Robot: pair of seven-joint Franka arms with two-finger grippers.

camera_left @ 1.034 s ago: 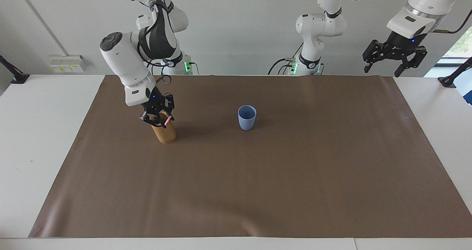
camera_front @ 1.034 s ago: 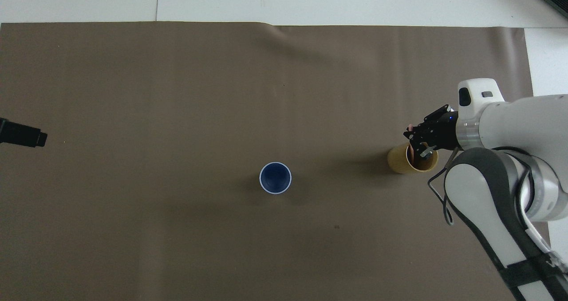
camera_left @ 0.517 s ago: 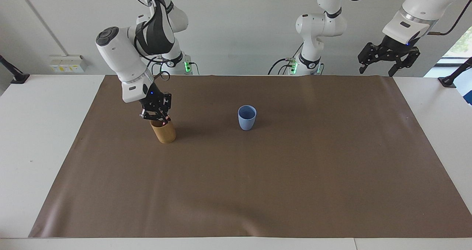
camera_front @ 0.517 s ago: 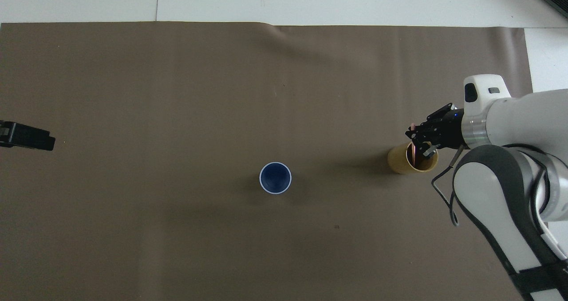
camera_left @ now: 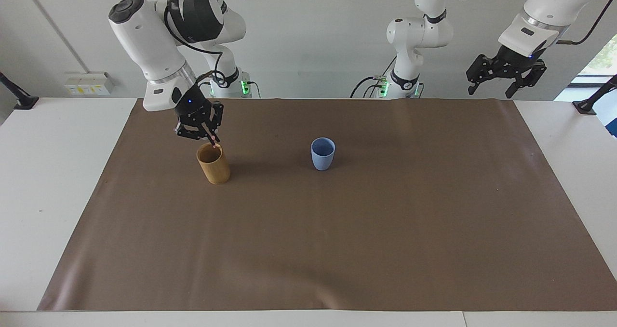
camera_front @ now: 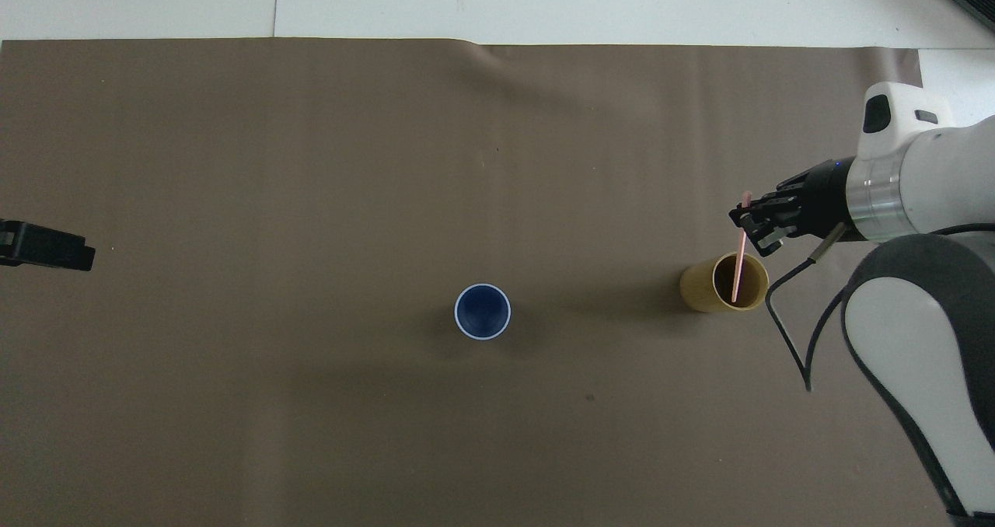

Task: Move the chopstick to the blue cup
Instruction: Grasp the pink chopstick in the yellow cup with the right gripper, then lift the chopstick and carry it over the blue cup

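Clamped on the chopstick just above the tan cup, my right gripper should lift straight until the tip clears that rim, then carry toward the blue cup, well apart from the tan cup; left gripper waits open.

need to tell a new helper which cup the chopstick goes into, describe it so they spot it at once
Start from the brown mat that covers most of the table. Two cups stand on it; take the blue cup near the mat's middle, not the tan wooden cup toward the right arm's end. It is the light blue, tapering one, and nothing is in it.
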